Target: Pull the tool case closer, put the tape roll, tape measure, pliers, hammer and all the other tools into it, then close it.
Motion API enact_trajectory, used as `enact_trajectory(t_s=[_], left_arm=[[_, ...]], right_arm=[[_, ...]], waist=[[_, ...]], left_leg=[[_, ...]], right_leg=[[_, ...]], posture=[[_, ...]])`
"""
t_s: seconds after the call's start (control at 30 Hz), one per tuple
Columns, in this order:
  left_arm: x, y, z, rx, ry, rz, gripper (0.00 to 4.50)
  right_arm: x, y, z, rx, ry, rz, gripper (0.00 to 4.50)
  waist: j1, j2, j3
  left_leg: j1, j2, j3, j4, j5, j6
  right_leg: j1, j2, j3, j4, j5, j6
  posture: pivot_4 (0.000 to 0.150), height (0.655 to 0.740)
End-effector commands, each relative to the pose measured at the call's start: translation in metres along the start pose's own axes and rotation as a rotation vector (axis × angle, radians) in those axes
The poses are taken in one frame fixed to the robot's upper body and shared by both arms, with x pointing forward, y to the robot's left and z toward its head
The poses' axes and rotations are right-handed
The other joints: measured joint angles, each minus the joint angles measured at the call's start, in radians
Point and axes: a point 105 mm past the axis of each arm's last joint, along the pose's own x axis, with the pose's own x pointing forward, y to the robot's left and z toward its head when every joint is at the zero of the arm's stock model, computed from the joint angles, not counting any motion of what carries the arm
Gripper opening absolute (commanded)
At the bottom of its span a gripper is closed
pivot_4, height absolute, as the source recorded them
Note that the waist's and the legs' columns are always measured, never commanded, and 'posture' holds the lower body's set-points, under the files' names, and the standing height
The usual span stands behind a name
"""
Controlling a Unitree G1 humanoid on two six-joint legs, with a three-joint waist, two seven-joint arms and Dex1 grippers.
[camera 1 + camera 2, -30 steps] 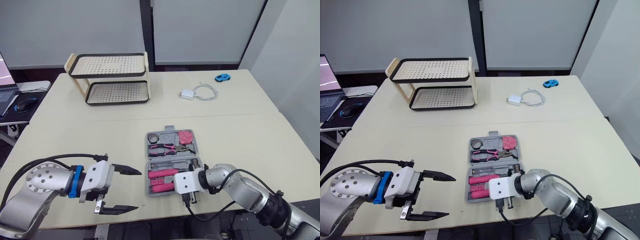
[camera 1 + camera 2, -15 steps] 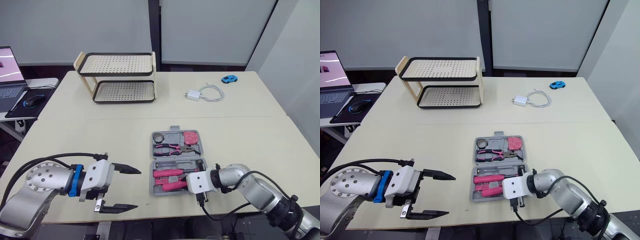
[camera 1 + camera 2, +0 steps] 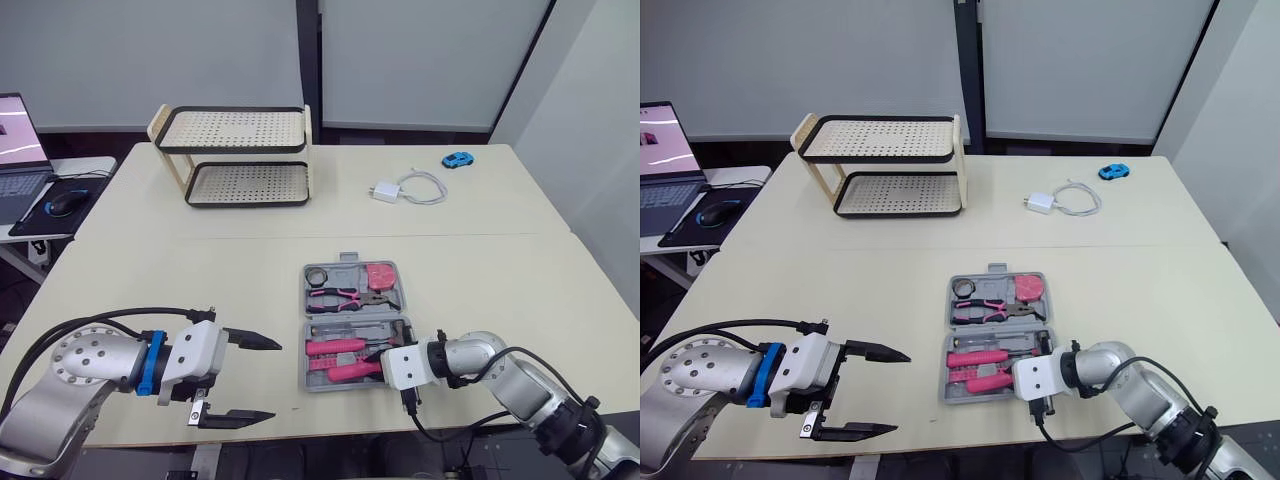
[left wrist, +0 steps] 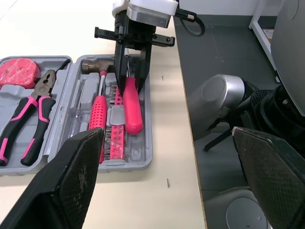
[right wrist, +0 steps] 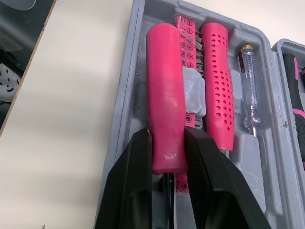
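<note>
Now the right tool [image 5: 167,138] is gripping the end of a smooth pink handle [image 5: 164,95], which is lying in the near half of the open grey tool case [image 5: 127,81] on the table [image 3: 200,280]. Looking hard, light and probably slippery, the handle is likely calling for a firm squeeze. The left tool [image 3: 276,379] is hanging wide open and empty.
</note>
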Motion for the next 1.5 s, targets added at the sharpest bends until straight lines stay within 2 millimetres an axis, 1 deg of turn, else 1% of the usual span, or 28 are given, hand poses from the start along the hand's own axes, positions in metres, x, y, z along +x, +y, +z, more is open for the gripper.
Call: enact_trajectory(t_s=[0.03,0.47,0.5,0.67,0.93,1.13,1.5], left_arm=[[-0.004,0.001,0.004,0.030,0.011,-0.001,4.50],[-0.005,0.001,0.004,0.032,0.010,-0.005,4.50],[-0.005,0.000,0.004,0.031,0.010,-0.005,4.50],[-0.005,0.000,0.004,0.032,0.010,-0.006,4.50],[-0.006,0.000,0.004,0.032,0.010,-0.006,4.50],[-0.005,0.000,0.005,0.033,0.009,-0.006,4.50],[-0.005,0.001,0.005,0.033,0.008,-0.008,4.50]], right_arm=[[0.000,0.032,-0.054,0.155,0.194,0.090,0.62],[0.005,0.028,-0.044,0.149,0.177,0.090,0.62],[0.005,0.028,-0.043,0.149,0.176,0.090,0.62],[0.006,0.029,-0.037,0.144,0.169,0.090,0.62],[0.004,0.024,-0.028,0.138,0.168,0.087,0.62],[0.001,0.019,-0.027,0.140,0.173,0.084,0.62],[0.002,0.018,-0.022,0.135,0.172,0.082,0.62]], waist=[[-0.001,0.000,0.000],[-0.004,0.000,0.000],[-0.004,0.000,0.000],[-0.004,0.000,0.000],[-0.004,0.001,0.001],[-0.004,0.004,0.002],[-0.004,0.004,0.003]], left_leg=[[0.000,0.000,0.000,0.000,0.000,0.000],[0.000,0.000,-0.001,0.000,0.000,0.000],[0.000,0.000,-0.001,0.000,0.000,0.000],[0.000,0.001,-0.002,0.000,0.000,0.000],[0.000,0.001,-0.002,-0.003,0.000,0.000],[0.000,0.001,-0.002,-0.004,0.000,0.000],[0.000,0.001,-0.002,-0.010,0.000,0.000]], right_leg=[[0.000,0.000,0.000,0.000,0.000,0.000],[0.000,0.001,0.002,0.000,-0.001,0.001],[0.000,0.001,0.002,0.000,-0.003,0.003],[0.000,0.001,0.002,0.000,-0.003,0.003],[-0.001,0.001,0.002,0.000,-0.004,0.003],[-0.002,0.001,0.002,-0.001,-0.004,0.003],[-0.001,0.001,0.002,-0.009,-0.002,0.004]], posture=[[0.150,0.7400],[0.150,0.7400],[0.150,0.7400],[0.150,0.7400],[0.150,0.7400],[0.150,0.7400],[0.150,0.7400]])
